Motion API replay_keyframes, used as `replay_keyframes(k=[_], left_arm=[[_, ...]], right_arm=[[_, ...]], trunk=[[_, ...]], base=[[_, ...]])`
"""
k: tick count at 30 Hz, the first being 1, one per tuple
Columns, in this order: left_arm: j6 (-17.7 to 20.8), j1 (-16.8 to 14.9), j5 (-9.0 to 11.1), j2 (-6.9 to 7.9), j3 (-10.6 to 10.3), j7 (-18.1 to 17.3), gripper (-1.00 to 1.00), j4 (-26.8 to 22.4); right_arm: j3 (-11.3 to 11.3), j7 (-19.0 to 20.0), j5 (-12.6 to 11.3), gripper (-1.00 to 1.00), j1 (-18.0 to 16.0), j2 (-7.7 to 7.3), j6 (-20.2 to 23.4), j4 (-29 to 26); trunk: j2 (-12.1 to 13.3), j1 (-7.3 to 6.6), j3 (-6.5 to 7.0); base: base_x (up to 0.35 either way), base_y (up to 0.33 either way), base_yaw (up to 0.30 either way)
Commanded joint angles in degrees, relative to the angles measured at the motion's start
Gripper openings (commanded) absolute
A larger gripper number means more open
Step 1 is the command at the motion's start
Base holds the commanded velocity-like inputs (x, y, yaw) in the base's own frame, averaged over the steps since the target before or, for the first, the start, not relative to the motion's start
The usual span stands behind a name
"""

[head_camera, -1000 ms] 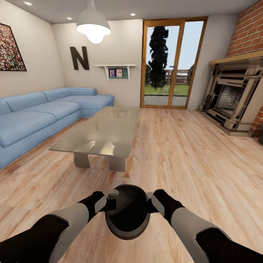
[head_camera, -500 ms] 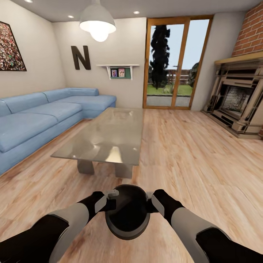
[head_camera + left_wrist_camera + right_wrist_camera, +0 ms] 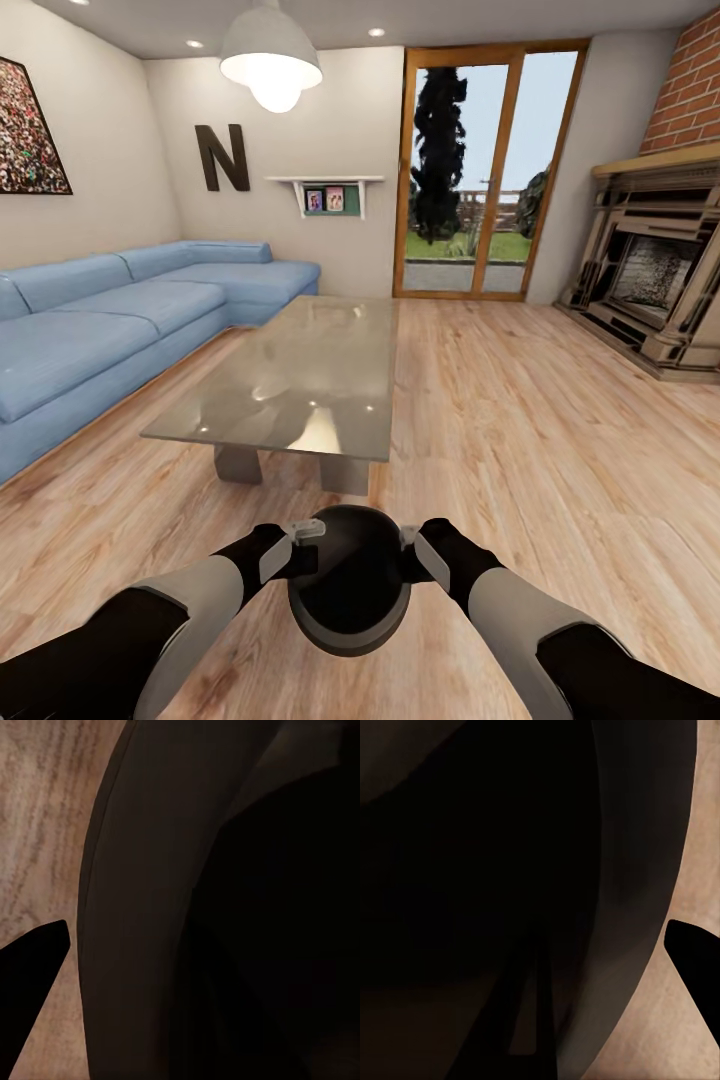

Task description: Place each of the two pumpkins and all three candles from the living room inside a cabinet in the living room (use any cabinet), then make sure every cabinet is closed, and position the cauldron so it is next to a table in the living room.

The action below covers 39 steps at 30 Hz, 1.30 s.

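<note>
Black and wide-mouthed, the cauldron [image 3: 349,585] is hanging in front of the robot's trunk, above the wooden floor [image 3: 560,430], pinched by its thick rolled rim from both sides. The left gripper [image 3: 300,548] is biting the rim on one side and the right gripper [image 3: 412,550] on the opposite side, so the round pot is staying level and is not swinging as a one-sided hold would let it. In the left wrist view the cauldron's rim [image 3: 142,915] is running right across the fingers, with one dark finger [image 3: 30,975] outside the wall; the right wrist view is showing the same, rim [image 3: 637,855] and an outer finger [image 3: 694,952]. Both pairs of fingers are therefore clamped on the rim.

Ahead, the glass-topped table [image 3: 290,385] is standing near, its grey legs [image 3: 238,464] just beyond the pot, with the blue sofa [image 3: 110,320] along its left long edge. The cauldron is being held low, presumably so it can be set on the floor beside the table's near short edge.
</note>
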Motion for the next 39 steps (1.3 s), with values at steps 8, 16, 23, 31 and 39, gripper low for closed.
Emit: replay_keyframes(k=[8, 16, 23, 31, 39], left_arm=[[0.3, -0.1, -0.6, 0.38, -1.6, 0.5, -1.00, -0.2], [0.3, 0.0, -0.7, 0.38, -1.6, 0.5, -1.00, -0.2], [0.3, 0.0, -0.7, 0.39, -1.6, 0.5, -1.00, -0.2], [0.4, 0.0, -0.7, 0.43, -1.6, 0.5, -1.00, -0.2], [0.4, 0.0, -0.6, 0.45, -1.6, 0.5, -1.00, -0.2]], right_arm=[[0.8, 0.1, 0.0, -1.00, 0.0, 0.00, 0.2, 0.1], [0.8, 0.1, -0.1, -1.00, 0.0, 0.00, 0.2, 0.1], [0.8, 0.1, -0.1, -1.00, 0.0, 0.00, 0.2, 0.1], [0.8, 0.1, -0.1, -1.00, 0.0, 0.00, 0.2, 0.1], [0.8, 0.1, -0.1, -1.00, 0.0, 0.00, 0.2, 0.1]], trunk=[[0.0, -0.02, -0.05], [0.0, -0.02, -0.05], [0.0, -0.02, -0.05], [-0.1, 0.08, -0.93], [-0.2, 0.29, -2.70]], base=[[0.000, 0.000, 0.000], [0.040, 0.000, 0.000], [0.003, 0.000, 0.000], [0.000, 0.000, 0.000], [0.000, 0.000, 0.000]])
